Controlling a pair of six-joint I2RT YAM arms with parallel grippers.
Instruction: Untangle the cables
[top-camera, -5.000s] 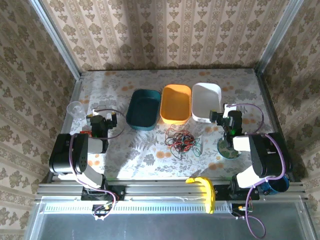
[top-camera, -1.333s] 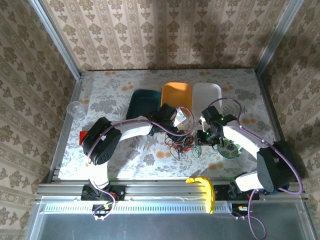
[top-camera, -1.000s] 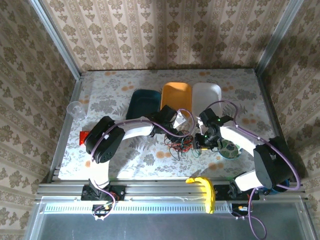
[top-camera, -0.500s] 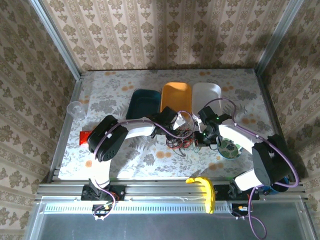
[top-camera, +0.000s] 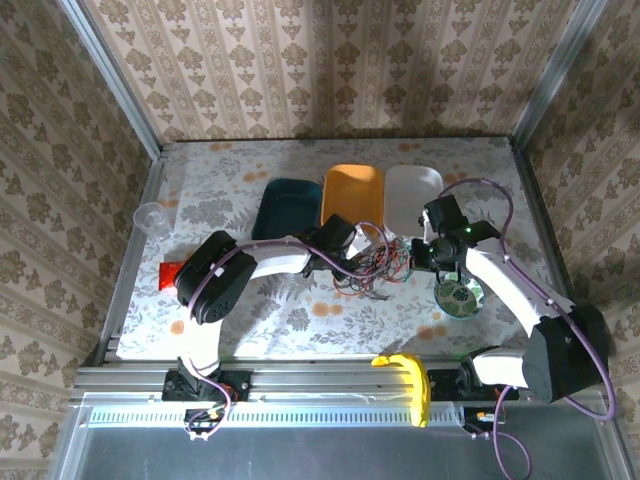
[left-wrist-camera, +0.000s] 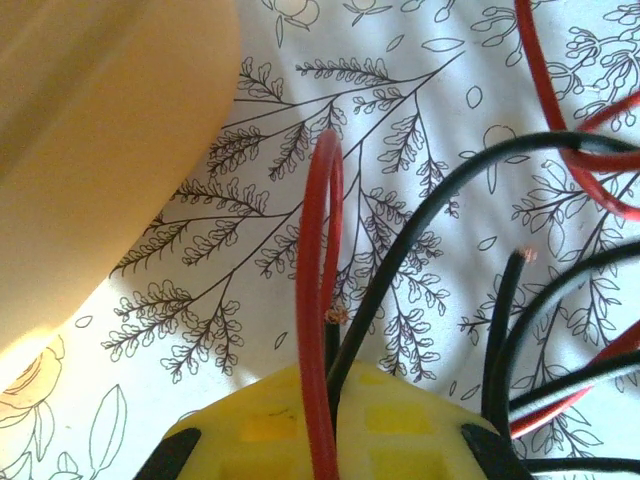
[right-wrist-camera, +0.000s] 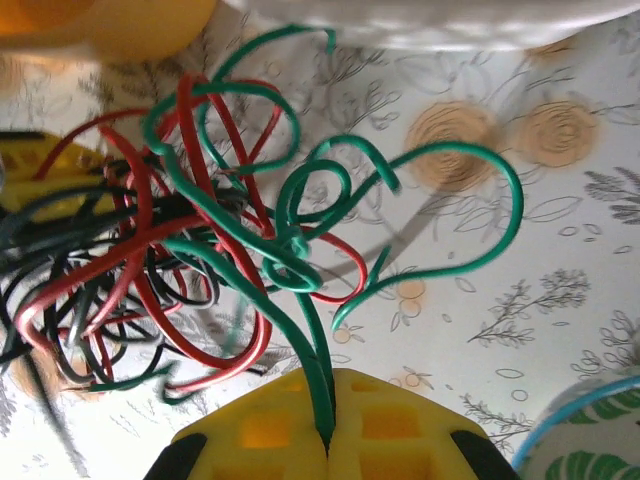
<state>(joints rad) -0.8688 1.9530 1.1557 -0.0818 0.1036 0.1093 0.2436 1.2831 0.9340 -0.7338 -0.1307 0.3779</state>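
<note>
— Between our two grippers, the cables (top-camera: 370, 268) are bunching in one knot. Our right gripper (right-wrist-camera: 325, 425) is pinching a green strand (right-wrist-camera: 312, 350).
— Our left gripper (left-wrist-camera: 325, 425) is clamping a red strand (left-wrist-camera: 318, 250) and a black strand (left-wrist-camera: 375, 298). We're thinking slow, opposite pulls are safest.
</note>
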